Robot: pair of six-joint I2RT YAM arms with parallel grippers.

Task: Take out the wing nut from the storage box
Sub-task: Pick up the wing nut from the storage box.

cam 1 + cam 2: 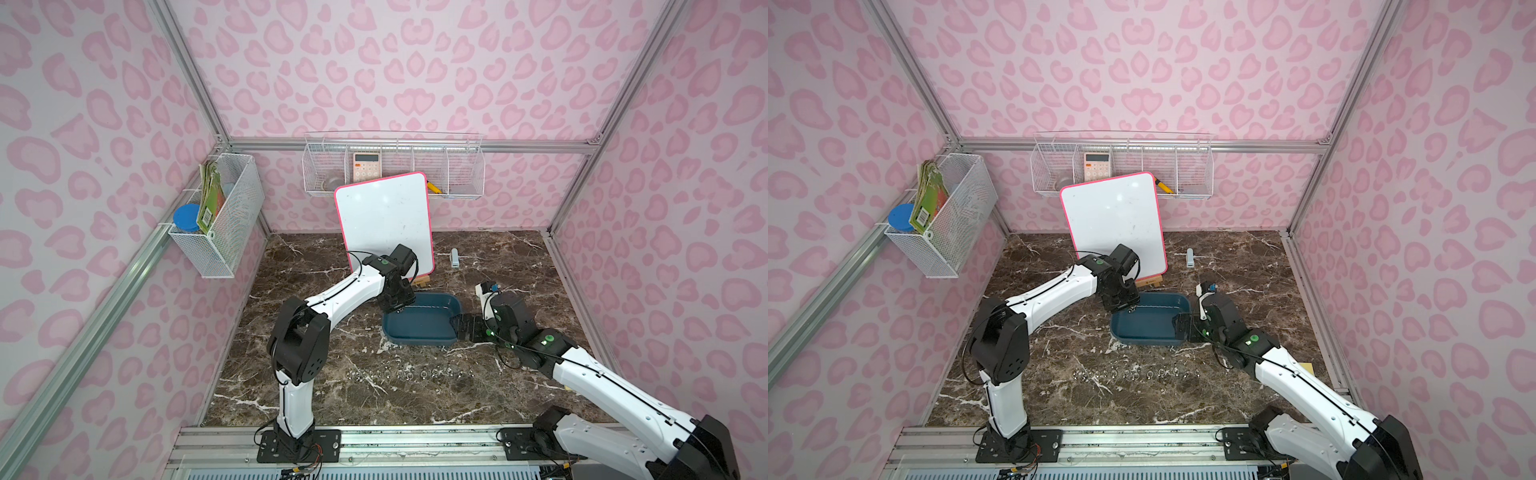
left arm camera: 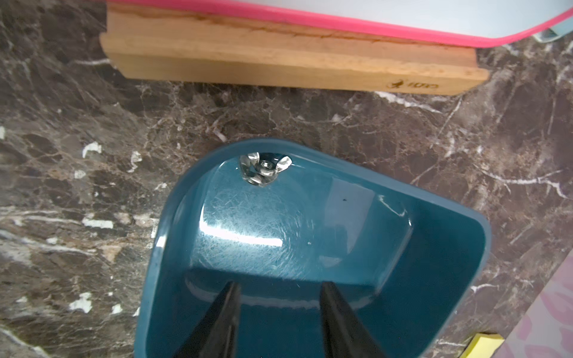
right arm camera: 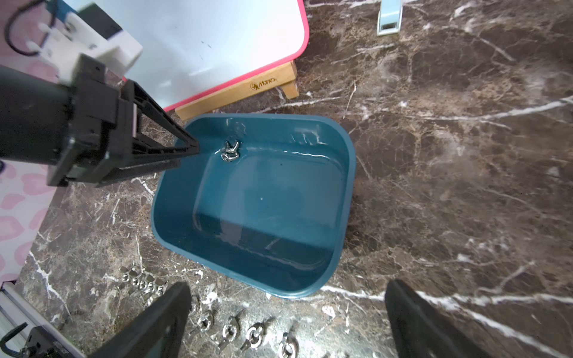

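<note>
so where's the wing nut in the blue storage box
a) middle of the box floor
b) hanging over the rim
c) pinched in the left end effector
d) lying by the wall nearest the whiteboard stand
d: the wing nut lies inside the storage box at the foot of the wall nearest the wooden stand, ahead of the open left end effector, which holds nothing

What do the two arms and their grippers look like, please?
The left arm and right arm have white shell links and black joint housings. Each has a thin black cable along the white link and a round green dot near the wrist. The left gripper and right gripper have black tapered fingers.
</note>
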